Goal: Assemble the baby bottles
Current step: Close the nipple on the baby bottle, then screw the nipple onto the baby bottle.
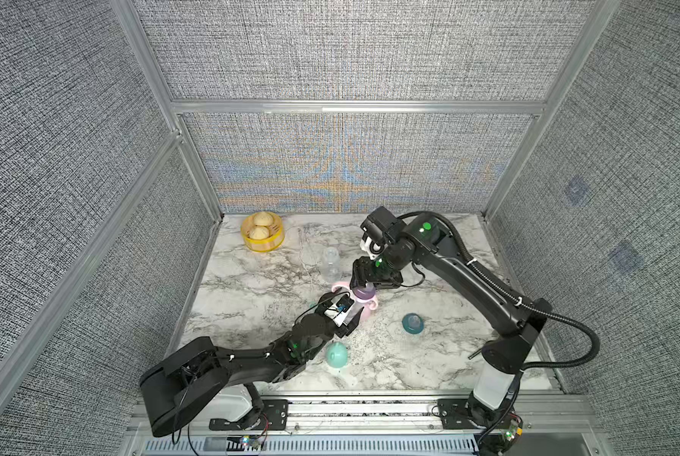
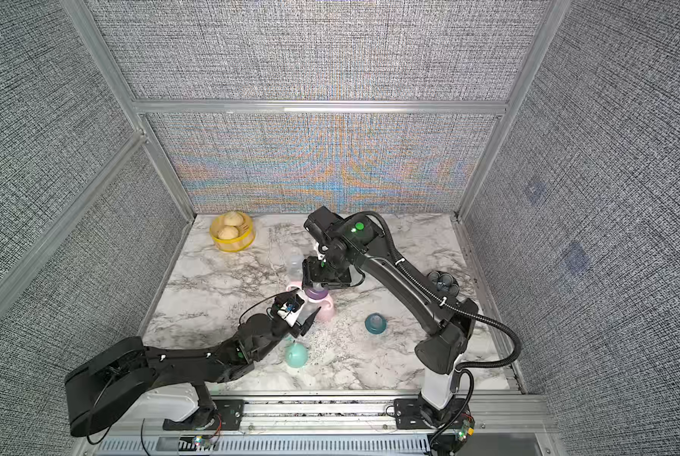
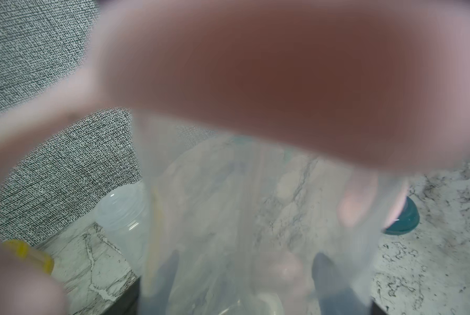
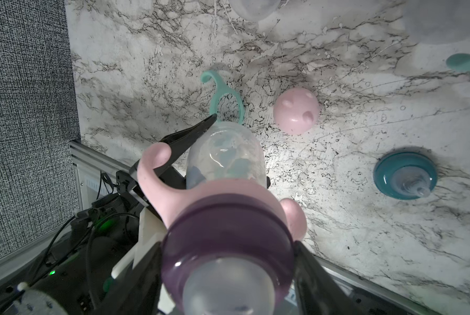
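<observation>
At the front of the marble table (image 1: 429, 367) a mint dome cap (image 1: 336, 354) sits beside the left arm. Teal nipple collar (image 1: 412, 323) with clear nipple lies flat a bit further back, to the right, well apart from both grippers. Mid-table, left gripper (image 1: 346, 308) is clamped on the held bottle (image 4: 227, 155), fingers on the clear body, bottle off the surface and tilted. That bottle carries a pink handle ring (image 4: 157, 166) and a purple collar (image 4: 227, 231) with nipple. On the table under and just past it: mint handle ring (image 4: 224, 99) and pink dome cap (image 4: 296, 110), near each other, not touching. Right gripper (image 1: 363, 286) comes down from behind, jaws straddling the purple collar right at its sides; can't tell whether they squeeze it. Behind that, a bare clear bottle (image 1: 330, 260) stands alone. Dark bowl (image 2: 443, 281) is at the right edge, partly hidden by the right arm. Yellow steamer basket (image 1: 262, 233) with two buns is in the far-left corner.
</observation>
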Robot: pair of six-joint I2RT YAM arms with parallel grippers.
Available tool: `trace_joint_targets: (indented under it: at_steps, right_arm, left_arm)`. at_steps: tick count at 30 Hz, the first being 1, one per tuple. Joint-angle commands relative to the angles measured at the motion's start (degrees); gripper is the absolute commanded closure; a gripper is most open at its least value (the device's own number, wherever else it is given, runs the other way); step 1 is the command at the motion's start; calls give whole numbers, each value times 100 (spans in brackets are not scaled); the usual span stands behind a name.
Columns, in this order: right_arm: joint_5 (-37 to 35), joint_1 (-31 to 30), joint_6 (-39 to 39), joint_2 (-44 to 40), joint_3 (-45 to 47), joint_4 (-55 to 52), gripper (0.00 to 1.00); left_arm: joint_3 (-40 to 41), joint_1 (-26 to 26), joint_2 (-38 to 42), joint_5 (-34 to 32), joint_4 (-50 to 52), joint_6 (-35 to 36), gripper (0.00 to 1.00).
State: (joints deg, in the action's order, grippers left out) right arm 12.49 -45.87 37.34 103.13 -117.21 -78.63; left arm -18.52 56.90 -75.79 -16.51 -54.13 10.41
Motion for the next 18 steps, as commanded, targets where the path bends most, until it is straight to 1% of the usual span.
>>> trace_joint_targets:
  at_steps: [1,3,5,7,9,12,15,18]
  right_arm:
    - [200,-28,90,-184,10,-494,20]
    - [111,19,21,-374,-84,-488,14]
    - [45,105,-123,-582,-189,-509,11]
    - [1,204,-318,-821,-124,-446,8]
    - [-56,243,-617,-1065,68,-276,7]
    - [-225,245,-1133,-1563,646,192,7]
    - [-243,236,-1500,-2151,1441,990,7]
    - [-176,223,-1814,-2854,2334,2030,8]
  left_arm:
    - [-116,-3,-35,-133,-1424,-136,99]
    - [-112,-1,-129,-64,-1494,-174,99]
    - [-99,-1,-211,-36,-1557,-246,99]
    - [-120,-11,-258,21,-1505,-305,99]
    - [-168,-12,-302,-24,-1409,-495,100]
    - [-237,-11,-340,175,-1273,-583,99]
    - [-328,-19,-294,518,-1021,-710,99]
    - [-421,-53,-205,1125,-768,-792,100]
